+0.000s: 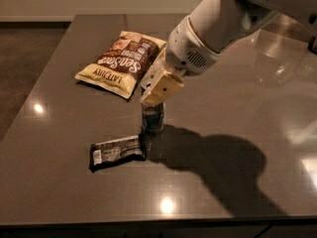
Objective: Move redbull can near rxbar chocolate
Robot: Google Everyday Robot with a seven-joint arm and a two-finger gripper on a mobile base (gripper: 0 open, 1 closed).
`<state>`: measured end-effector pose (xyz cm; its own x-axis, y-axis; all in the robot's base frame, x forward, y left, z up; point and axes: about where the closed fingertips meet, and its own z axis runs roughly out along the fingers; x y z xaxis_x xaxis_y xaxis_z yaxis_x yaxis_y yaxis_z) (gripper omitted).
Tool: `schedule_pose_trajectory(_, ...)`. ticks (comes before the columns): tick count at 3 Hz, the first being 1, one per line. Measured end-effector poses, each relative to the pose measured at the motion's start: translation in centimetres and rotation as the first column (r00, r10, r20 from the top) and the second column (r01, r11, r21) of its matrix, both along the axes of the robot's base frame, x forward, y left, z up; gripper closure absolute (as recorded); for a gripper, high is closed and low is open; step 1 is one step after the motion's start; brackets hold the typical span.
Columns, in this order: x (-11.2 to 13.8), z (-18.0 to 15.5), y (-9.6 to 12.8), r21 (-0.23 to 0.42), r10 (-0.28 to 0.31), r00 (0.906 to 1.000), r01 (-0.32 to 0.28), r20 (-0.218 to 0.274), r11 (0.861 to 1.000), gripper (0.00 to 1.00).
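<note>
The redbull can [152, 118] is held upright just above the dark table, its base just right of the rxbar chocolate [117, 151], a flat black wrapper with white lettering. My gripper [157, 90] reaches down from the upper right over the can's top, with its cream fingers [162, 87] around the can's upper part. The can's top is hidden by the fingers. The can's lower blue and silver body shows below them.
A yellow-and-brown chip bag [122, 62] lies behind the can at the upper left. The table's left edge [37, 100] and front edge [148, 221] are close. My arm [223, 24] fills the upper right and casts a shadow on the table's right half.
</note>
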<state>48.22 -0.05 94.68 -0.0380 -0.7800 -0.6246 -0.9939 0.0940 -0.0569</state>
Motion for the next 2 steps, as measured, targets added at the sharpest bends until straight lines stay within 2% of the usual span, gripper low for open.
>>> schedule_pose_trajectory(1, -0.2, -0.6, -0.5, -0.031, -0.013, 0.9999, 0.013, 0.004, 0.999, 0.82)
schedule_pose_trajectory(2, 0.3, -0.8, -1.8, -0.046, -0.053, 0.9986, 0.053, 0.009, 0.998, 0.59)
